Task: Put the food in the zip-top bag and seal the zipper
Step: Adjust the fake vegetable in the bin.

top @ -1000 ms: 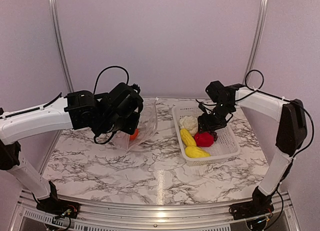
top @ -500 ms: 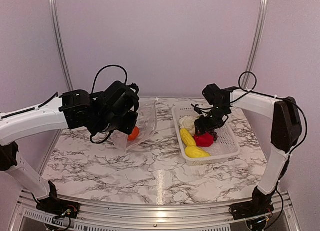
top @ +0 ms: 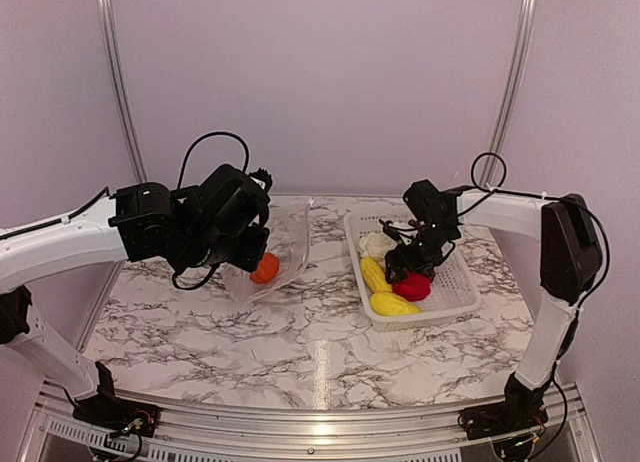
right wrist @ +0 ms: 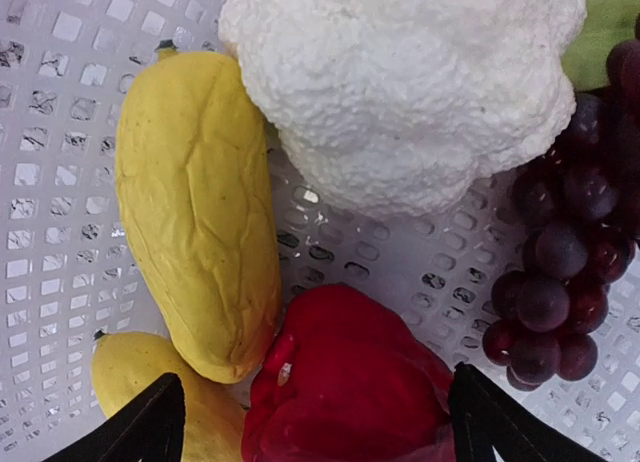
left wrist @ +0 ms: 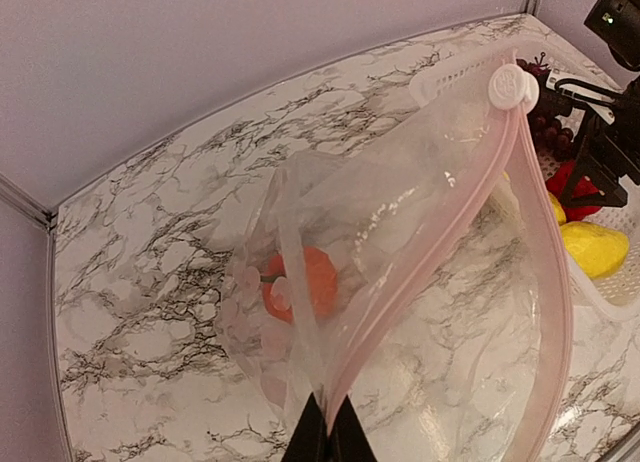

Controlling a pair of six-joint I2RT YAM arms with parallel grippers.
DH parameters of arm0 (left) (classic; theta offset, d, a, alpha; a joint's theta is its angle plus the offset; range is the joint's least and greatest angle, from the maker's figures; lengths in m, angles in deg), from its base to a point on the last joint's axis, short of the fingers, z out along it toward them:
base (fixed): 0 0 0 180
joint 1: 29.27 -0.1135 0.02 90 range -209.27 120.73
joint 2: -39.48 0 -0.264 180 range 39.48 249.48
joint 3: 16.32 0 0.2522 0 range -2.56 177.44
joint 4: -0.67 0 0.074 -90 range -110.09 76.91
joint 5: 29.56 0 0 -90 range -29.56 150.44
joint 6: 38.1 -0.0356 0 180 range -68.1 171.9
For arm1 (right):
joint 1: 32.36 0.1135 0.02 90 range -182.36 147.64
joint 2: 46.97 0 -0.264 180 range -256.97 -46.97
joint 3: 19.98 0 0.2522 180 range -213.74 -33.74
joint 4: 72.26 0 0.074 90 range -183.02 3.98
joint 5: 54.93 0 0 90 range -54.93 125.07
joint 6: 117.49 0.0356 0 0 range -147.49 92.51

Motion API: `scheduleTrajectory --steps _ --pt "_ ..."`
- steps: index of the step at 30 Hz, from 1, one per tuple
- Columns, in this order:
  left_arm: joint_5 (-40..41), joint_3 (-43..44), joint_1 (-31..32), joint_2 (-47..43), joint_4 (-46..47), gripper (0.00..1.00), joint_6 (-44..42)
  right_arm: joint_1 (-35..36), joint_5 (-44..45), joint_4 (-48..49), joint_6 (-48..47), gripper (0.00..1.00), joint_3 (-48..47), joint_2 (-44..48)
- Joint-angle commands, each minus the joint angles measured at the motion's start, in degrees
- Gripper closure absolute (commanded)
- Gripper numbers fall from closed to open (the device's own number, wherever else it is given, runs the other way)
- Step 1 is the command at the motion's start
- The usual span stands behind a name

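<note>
Right pincer (right wrist: 315, 427) lowered into basket (top: 462, 272); orange piece (top: 265, 268) in bag (left wrist: 420, 182).

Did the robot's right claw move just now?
Yes. Measured against the white basket, the right gripper has dropped lower and slid toward the basket's near side, ending over the red pepper.

Six food pieces (right wrist: 200, 212), one bag (left wrist: 430, 182), one basket (top: 457, 274)
</note>
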Motion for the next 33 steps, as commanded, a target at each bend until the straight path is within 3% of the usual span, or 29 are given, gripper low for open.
scheduleTrajectory --steps 1,15,33 --pt "-0.36 -1.09 -0.33 -1.41 0.67 0.98 -0.15 -0.26 -2.60 -1.96 1.75 0.12 0.96 0.86" --pt "-1.80 -1.44 -0.33 -0.93 1.95 0.98 -0.38 -0.43 1.24 -11.53 5.14 0.12 -0.31 3.40" --pt "-2.37 -1.63 -0.33 -1.26 2.32 0.98 -0.70 -0.45 4.36 -6.44 5.73 0.15 2.75 -0.28"
